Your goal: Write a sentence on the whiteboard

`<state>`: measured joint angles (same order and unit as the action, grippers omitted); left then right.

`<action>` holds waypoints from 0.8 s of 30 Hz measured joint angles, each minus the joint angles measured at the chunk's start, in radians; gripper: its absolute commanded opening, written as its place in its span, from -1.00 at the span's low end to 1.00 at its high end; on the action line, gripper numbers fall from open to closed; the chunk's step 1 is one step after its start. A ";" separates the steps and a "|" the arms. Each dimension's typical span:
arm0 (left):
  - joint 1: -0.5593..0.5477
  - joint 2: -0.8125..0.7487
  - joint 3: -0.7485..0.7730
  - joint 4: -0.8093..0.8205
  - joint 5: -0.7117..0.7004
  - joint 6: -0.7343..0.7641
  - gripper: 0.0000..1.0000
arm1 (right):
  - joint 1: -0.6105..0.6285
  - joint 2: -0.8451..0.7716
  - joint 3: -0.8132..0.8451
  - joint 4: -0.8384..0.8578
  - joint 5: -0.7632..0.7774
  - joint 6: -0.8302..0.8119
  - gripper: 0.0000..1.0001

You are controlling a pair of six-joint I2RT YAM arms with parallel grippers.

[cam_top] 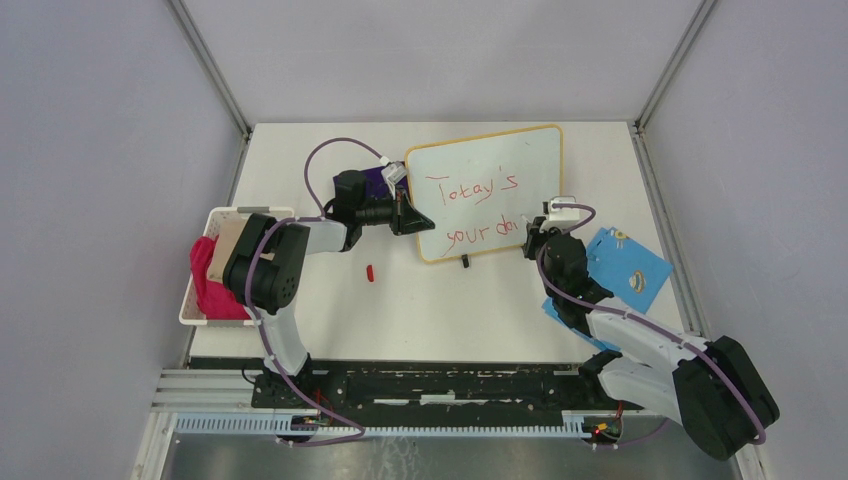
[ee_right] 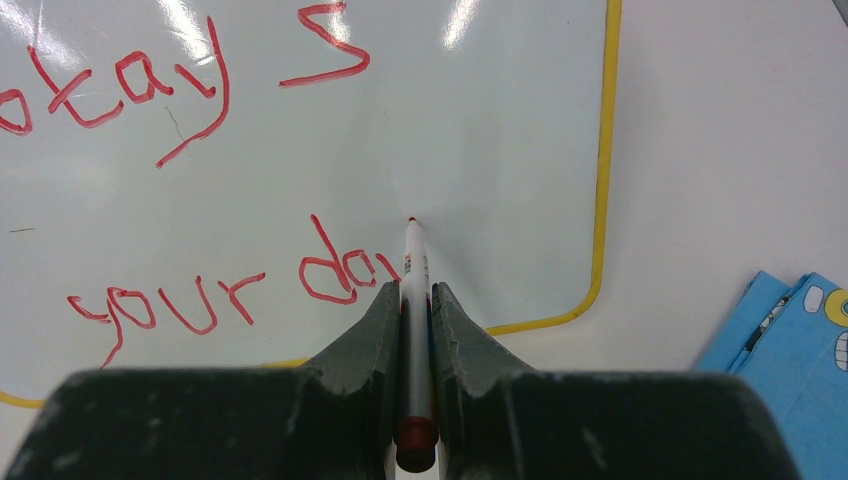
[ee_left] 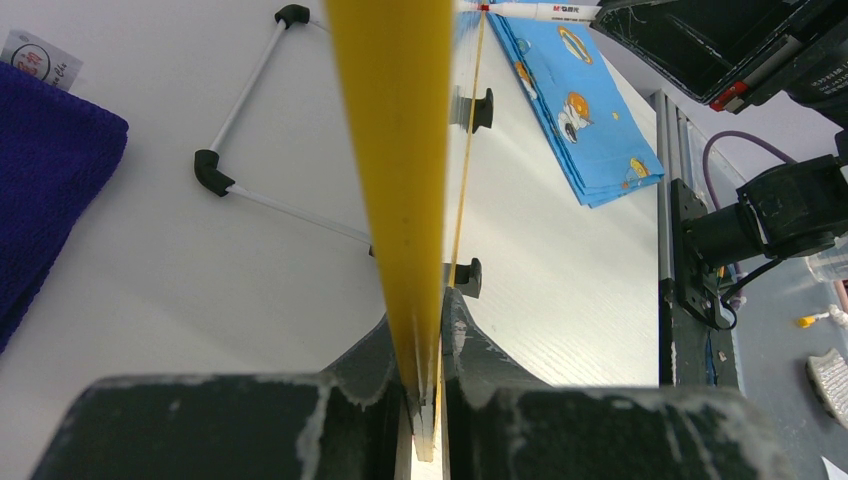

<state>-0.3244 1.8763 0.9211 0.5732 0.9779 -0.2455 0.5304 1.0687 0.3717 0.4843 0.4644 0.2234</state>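
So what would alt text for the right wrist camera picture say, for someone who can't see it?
The right gripper pinches a red marker, tip on the whiteboard just after the red handwriting "your da", below "otay's". A blue patterned sheet shows at the lower right.
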 measured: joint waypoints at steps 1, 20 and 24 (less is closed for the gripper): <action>0.000 0.000 0.000 0.000 0.000 0.000 -0.96 | 0.000 0.000 0.000 0.000 0.000 0.000 -1.00; 0.000 0.000 0.001 -0.001 0.000 0.000 -0.96 | -0.002 -0.017 -0.051 0.014 -0.020 0.019 -1.00; 0.000 0.000 0.001 -0.002 0.000 0.000 -0.96 | -0.002 -0.024 -0.063 0.013 -0.035 0.024 -1.00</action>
<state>-0.3248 1.8763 0.9222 0.5716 0.9775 -0.2455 0.5282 1.0447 0.3084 0.4976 0.4297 0.2474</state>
